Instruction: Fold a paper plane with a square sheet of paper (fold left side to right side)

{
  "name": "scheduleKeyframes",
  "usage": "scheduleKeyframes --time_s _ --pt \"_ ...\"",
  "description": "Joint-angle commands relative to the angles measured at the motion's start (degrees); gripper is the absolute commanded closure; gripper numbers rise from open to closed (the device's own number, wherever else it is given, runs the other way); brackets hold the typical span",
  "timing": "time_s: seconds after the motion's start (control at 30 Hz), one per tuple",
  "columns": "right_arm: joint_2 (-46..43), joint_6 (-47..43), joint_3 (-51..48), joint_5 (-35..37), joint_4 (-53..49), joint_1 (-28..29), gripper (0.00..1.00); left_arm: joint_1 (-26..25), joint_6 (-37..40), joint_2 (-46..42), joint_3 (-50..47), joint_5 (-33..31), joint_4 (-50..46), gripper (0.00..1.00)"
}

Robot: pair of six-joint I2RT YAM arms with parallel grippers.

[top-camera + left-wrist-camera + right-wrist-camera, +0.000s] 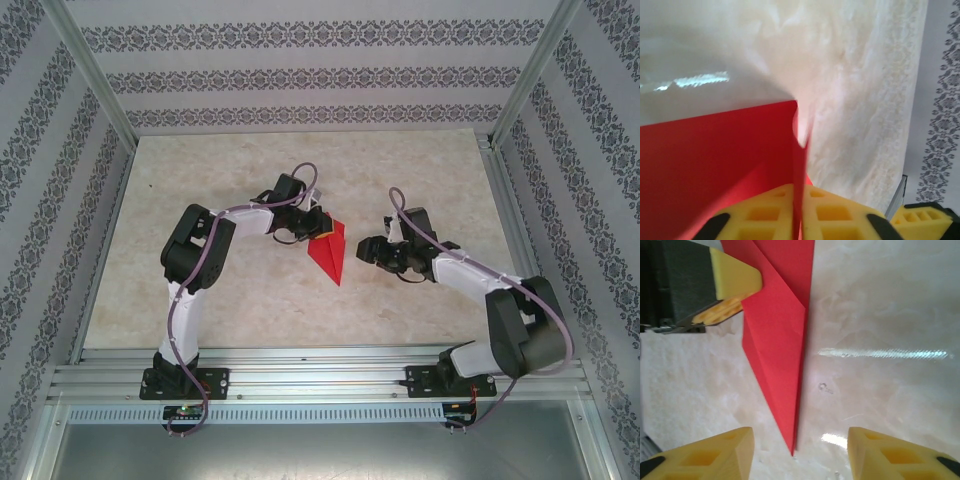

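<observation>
Yellow-padded left claw [799, 192] clamps tight on the slim, pointed, bright red paper plane [777, 340]; right claw [800, 440] gapes wide and empty near its tip, above the pale marbled bench [890, 400].

Arms are bent inward.
The left tool [799, 202] is clamped on the paper plane [331, 252]; the right tool [366, 250] is spread apart.

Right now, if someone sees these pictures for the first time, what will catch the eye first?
The bright red paper plane, a slim pointed dart, stands out at the middle of the pale marbled table. The left arm has its yellow-padded jaws shut on the plane's wide end. The right arm holds its jaws open just to the right of the paper, not touching it.
</observation>
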Motion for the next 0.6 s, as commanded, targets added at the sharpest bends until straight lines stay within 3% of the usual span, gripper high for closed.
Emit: scheduleKeyframes --time_s 0.0,0.13,0.27,0.4,0.57 --pt "-6.74 4.22 -2.74 -1.61 7.7 -0.68 0.37 -0.69 0.17 -7.77 -1.43 2.04 7.2 0.91" --pt "-13.71 8.5 -5.76 -1.47 11.07 -0.89 0.17 -0.7 -1.07 -14.34 -3.43 2.12 10.97 0.92" --pt "-17.44 13.79 -8.37 -4.83 18.42 -0.87 0.04 -0.68 -3.85 -20.03 -4.86 2.31 15.18 0.92" --pt "-17.94 18.91 -9.78 -8.12 27.9 0.42 0.02 -0.7 -7.11 -23.46 -5.08 3.26 18.65 0.91" --pt "-15.52 20.16 -7.63 -9.32 31.25 3.89 0.02 -0.73 -11.79 -24.82 -5.73 5.14 24.0 0.91"
